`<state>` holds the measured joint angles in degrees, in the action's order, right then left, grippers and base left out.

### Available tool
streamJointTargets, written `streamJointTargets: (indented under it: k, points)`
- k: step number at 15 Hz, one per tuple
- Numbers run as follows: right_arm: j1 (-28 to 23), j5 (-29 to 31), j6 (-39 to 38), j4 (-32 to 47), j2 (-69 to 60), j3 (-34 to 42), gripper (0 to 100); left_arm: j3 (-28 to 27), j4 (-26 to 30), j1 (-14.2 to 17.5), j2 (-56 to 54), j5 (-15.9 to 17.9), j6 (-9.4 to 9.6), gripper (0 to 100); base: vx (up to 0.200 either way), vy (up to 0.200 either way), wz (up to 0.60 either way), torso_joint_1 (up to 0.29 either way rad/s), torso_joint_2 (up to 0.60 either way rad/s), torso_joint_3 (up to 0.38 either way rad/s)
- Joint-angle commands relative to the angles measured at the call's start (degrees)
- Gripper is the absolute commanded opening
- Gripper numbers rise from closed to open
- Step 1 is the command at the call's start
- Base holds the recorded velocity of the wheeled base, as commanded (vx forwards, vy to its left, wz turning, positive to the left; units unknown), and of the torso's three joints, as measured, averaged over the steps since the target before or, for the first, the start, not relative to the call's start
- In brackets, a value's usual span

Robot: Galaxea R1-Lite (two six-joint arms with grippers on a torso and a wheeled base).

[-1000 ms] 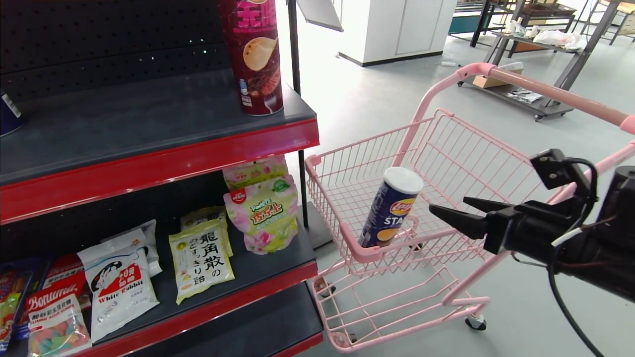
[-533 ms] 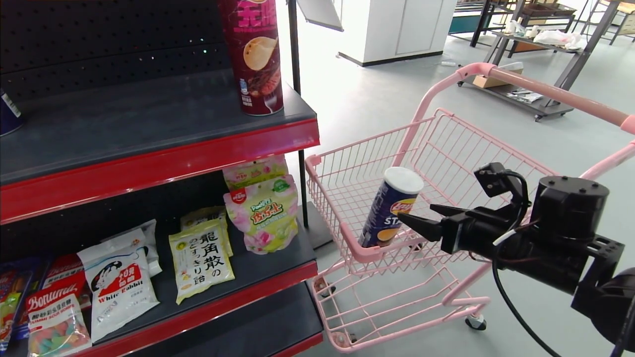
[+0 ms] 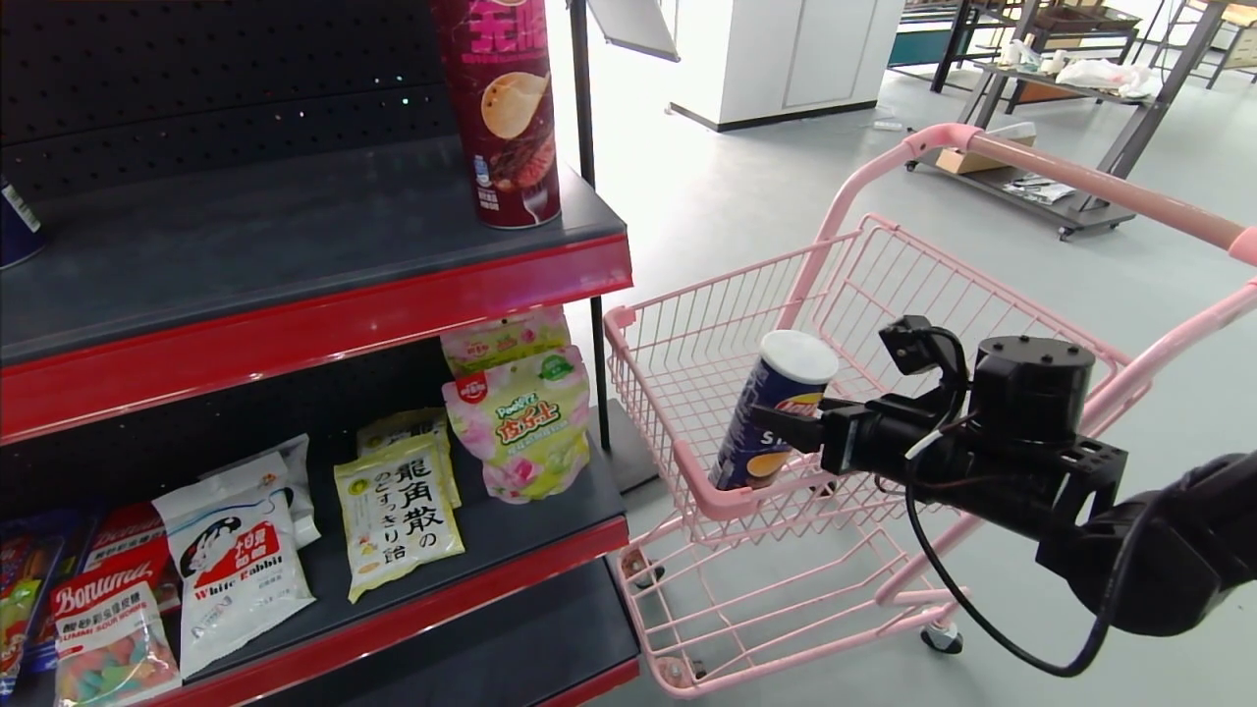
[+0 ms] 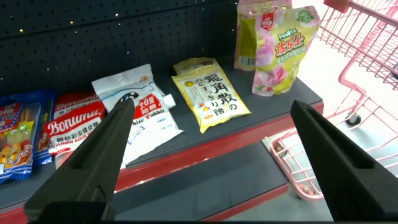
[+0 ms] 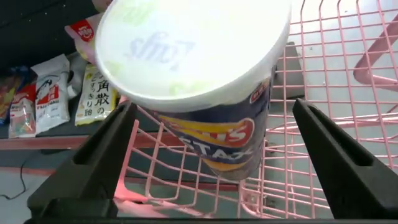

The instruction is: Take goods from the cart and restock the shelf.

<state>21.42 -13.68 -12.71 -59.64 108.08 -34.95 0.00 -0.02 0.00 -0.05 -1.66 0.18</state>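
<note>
Two grippers, both spread wide, neither holding anything.

Head view: tall dark blue cardboard chip can with a white plastic lid (image 3: 776, 388) leans in the front corner of the pink wire shopping cart (image 3: 717, 506), base down in the basket, lid tipped toward my right arm. My right gripper (image 3: 786, 422) is level with the can's upper half, with one finger crossing in front of the label; I can't tell if it touches. Black shelf unit with red edge strips (image 3: 324, 329) stands just beside the cart on my left. Tall maroon chip can (image 3: 501, 108) is upright at the near corner of the upper board, with bare board beside it.

Left wrist view: my left gripper (image 4: 211, 104) hangs in front of the lower shelf board. Ahead of the gripper are a yellow candy bag (image 4: 210, 93), a white candy bag (image 4: 138, 106) and pink pouches (image 4: 277, 43).

Right wrist view: the can's white lid is close up, and the blue body (image 5: 208, 134) sits between my two black fingers (image 5: 93, 168). Jaws stand on either side with no squeeze yet.

Step, as I judge it: pick-up from the cart, at the pre-grasp. Next: close on the body below the lid, lift clear of the cart rim, swing over to the upper board and set the can upright near the maroon one. The can leans, so it could tip as the jaws close.
</note>
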Motion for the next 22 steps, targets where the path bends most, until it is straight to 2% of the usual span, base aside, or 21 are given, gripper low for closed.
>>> streamJointTargets:
  k: [1,6,8,9,13,15,17,19,22]
  points:
    - [0.4,0.0,0.0,-0.1,3.8,-2.6,100,0.0,-0.1,0.0,0.0,0.0,-0.01,100,0.000,0.000,0.00,0.000,0.00,0.000]
    - [0.4,0.0,-0.1,-0.1,7.8,-7.8,100,0.0,0.0,0.0,0.0,-0.1,-0.01,100,0.000,0.000,0.00,0.000,0.00,0.000]
    - [0.4,0.0,0.1,-0.1,8.3,-7.7,100,0.0,0.0,0.0,0.0,0.0,-0.01,100,0.000,0.000,0.00,0.000,0.00,0.000]
    - [0.4,0.0,0.0,-0.2,8.4,-7.8,0,0.0,0.0,0.0,0.0,0.0,-0.01,100,0.000,0.000,0.00,0.000,0.00,0.000]
    - [-0.6,0.1,-0.3,-3.9,8.1,-7.3,0,0.0,0.0,0.0,0.0,0.0,-0.01,100,0.000,0.000,0.00,0.000,0.00,0.000]
    - [-1.1,0.2,0.3,-3.9,6.9,-7.5,0,0.0,0.0,0.0,0.0,0.0,-0.01,100,0.000,0.000,0.00,0.000,0.00,0.000]
    - [-1.4,0.1,3.0,-2.1,1.0,-10.8,0,0.0,0.0,0.0,0.0,0.1,-0.01,100,0.000,0.000,0.00,0.000,0.00,0.000]
    - [-1.7,0.5,5.6,7.1,-5.5,-15.6,0,0.0,0.0,0.0,0.0,0.1,-0.01,100,0.000,0.000,0.00,0.000,0.00,0.000]
    - [0.3,1.8,6.7,30.7,-19.6,-22.1,0,-0.1,0.0,0.0,0.0,0.1,-0.01,100,0.000,0.000,0.00,0.000,0.00,0.000]
